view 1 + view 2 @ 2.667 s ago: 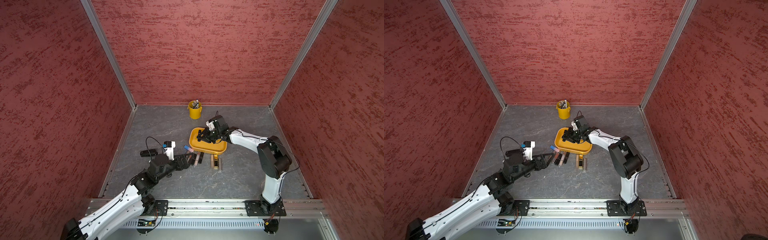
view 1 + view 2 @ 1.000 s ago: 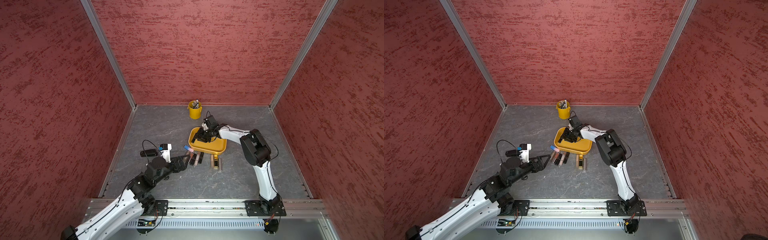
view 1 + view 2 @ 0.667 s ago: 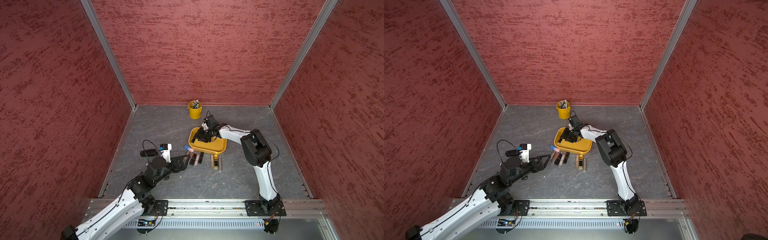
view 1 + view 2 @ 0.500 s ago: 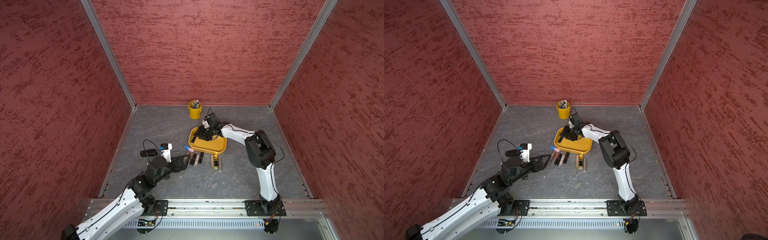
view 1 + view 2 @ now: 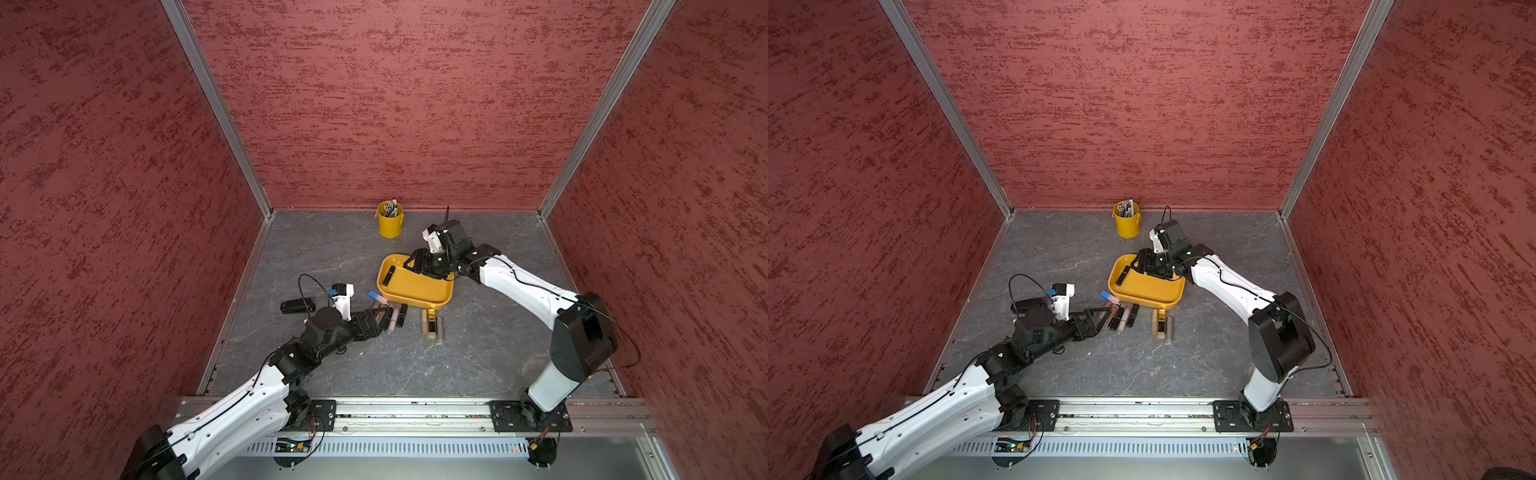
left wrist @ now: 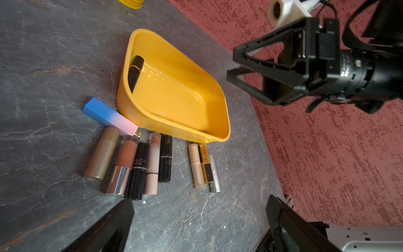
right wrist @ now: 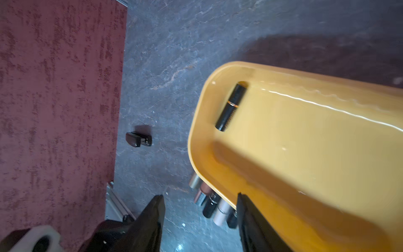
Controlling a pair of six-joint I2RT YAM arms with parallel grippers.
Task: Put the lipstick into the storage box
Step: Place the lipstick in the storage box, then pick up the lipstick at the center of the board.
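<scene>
The lipstick (image 5: pixel 389 276) is lying flat inside the storage box (image 5: pixel 415 291), along its short wall on the left arm's side, in both top views. The right jaws have been widening over the last second and are now standing parted and empty above the box's far side. The release is judged complete for this piece.

Left wrist view: the left jaws are standing wide open, gripping nothing, and hovering just short of the row of lipsticks (image 6: pixel 139 165) waiting on the counter (image 6: pixel 196 218) just beside the box's near wall. The approach is looking unobstructed.

Right wrist view: the lipstick (image 7: pixel 231 107) is resting well apart from the parted jaws. The rest of the box floor is offering open room for further pieces.
</scene>
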